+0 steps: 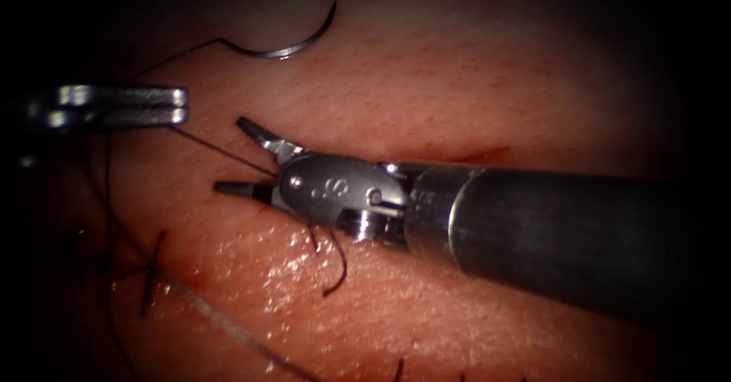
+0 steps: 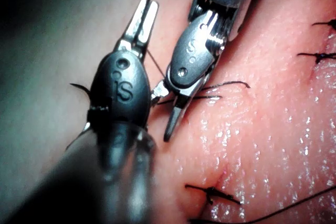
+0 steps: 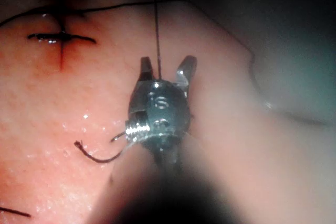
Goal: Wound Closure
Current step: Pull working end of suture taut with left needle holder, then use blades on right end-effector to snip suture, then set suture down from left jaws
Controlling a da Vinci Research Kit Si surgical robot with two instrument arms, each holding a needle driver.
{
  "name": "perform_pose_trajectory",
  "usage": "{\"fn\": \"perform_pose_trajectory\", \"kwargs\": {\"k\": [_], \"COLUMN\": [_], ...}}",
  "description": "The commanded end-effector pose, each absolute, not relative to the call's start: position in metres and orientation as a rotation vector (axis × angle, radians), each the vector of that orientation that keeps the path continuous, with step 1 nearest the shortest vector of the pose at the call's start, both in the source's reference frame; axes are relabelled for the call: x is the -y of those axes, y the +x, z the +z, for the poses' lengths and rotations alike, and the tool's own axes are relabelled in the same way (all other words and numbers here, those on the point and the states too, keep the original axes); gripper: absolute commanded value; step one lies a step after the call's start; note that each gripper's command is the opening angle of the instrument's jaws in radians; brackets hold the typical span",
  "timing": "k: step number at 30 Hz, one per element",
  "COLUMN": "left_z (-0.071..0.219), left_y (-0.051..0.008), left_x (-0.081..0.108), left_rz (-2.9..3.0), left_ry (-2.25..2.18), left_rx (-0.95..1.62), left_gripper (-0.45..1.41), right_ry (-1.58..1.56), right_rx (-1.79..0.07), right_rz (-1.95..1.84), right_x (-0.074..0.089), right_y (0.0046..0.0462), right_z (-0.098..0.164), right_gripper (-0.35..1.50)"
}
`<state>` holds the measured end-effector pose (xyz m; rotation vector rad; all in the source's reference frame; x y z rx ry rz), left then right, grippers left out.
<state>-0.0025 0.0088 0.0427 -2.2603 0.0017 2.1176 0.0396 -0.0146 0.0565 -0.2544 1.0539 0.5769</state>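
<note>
Right arm's tool point(image 1: 242, 157) fills the foreground, its thick shaft coming in from the right, and its two jaws stand spread apart with a taut strand of thread point(image 1: 221, 151) running between them; nothing is clamped in them. That strand runs left to the left arm's tool point(image 1: 180, 106), whose jaws are pressed together on the thread. In the left wrist view the same tool point(image 2: 144, 19) shows its jaws closed on the dark strand.

One curved needle point(image 1: 293, 43) lies free on the tissue point(image 1: 457, 93) at the far side, above both tools, held by neither and not in the tissue, with thread trailing from its left end. A short cut end of thread point(image 1: 339, 268) curls just beneath the right tool's wrist. One finished stitch point(image 1: 152, 272) crosses the cut at lower left, on wet, glistening tissue.
</note>
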Motion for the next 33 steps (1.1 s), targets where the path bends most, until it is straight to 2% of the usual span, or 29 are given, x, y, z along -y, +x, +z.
{"fn": "perform_pose_trajectory", "kwargs": {"k": [1, 4, 9, 10, 11, 13, 14, 15, 20, 21, 23, 27, 29, 33], "left_z": [0.043, 0.043, 0.043, 0.043, 0.043, 0.043, 0.042, 0.042, 0.041, 0.041, 0.041, 0.040, 0.040, 0.040], "left_y": [-0.0029, -0.0030, -0.0031, -0.0032, -0.0032, -0.0032, -0.0033, -0.0035, -0.0047, -0.0058, -0.0070, -0.0103, -0.0132, -0.0171], "left_x": [-0.009, -0.009, -0.008, -0.008, -0.008, -0.007, -0.007, -0.007, -0.005, -0.005, -0.004, -0.003, -0.002, 0.000], "left_rz": [2.117, 2.120, 2.128, 2.131, 2.135, 2.140, 2.135, 2.130, 2.098, 2.087, 2.070, 2.049, 2.027, 2.007], "left_ry": [-2.262, -2.265, -2.270, -2.272, -2.274, -2.277, -2.288, -2.301, -2.356, -2.381, -2.412, -2.482, -2.543, -2.596], "left_rx": [-0.006, -0.004, -0.003, -0.002, 0.000, 0.000, 0.000, -0.001, -0.003, -0.002, 0.000, 0.013, 0.018, 0.075], "left_gripper": [-0.45, -0.45, -0.45, -0.45, -0.45, -0.45, -0.45, -0.45, -0.45, -0.45, -0.45, -0.45, -0.45, -0.45], "right_ry": [-0.257, -0.265, -0.256, -0.258, -0.260, -0.267, -0.272, -0.274, -0.300, -0.317, -0.330, -0.370, -0.369, -0.385], "right_rx": [-1.055, -0.996, -1.004, -1.016, -1.021, -1.043, -1.055, -1.083, -1.114, -1.121, -1.122, -1.087, -1.040, -0.989], "right_rz": [0.575, 0.596, 0.591, 0.589, 0.589, 0.582, 0.584, 0.588, 0.561, 0.547, 0.531, 0.487, 0.497, 0.462], "right_x": [0.014, 0.014, 0.014, 0.014, 0.014, 0.014, 0.014, 0.014, 0.012, 0.011, 0.010, 0.009, 0.008, 0.007], "right_y": [0.0402, 0.0402, 0.0401, 0.0398, 0.0396, 0.0387, 0.0382, 0.0364, 0.0301, 0.0270, 0.0241, 0.0197, 0.0173, 0.0151], "right_z": [0.057, 0.057, 0.057, 0.057, 0.057, 0.056, 0.056, 0.055, 0.052, 0.050, 0.049, 0.047, 0.045, 0.044], "right_gripper": [-0.35, -0.35, -0.35, 0.07, 0.36, 0.81, 0.94, 1.16, 1.26, 1.31, 1.31, 1.41, 1.36, 1.35]}}
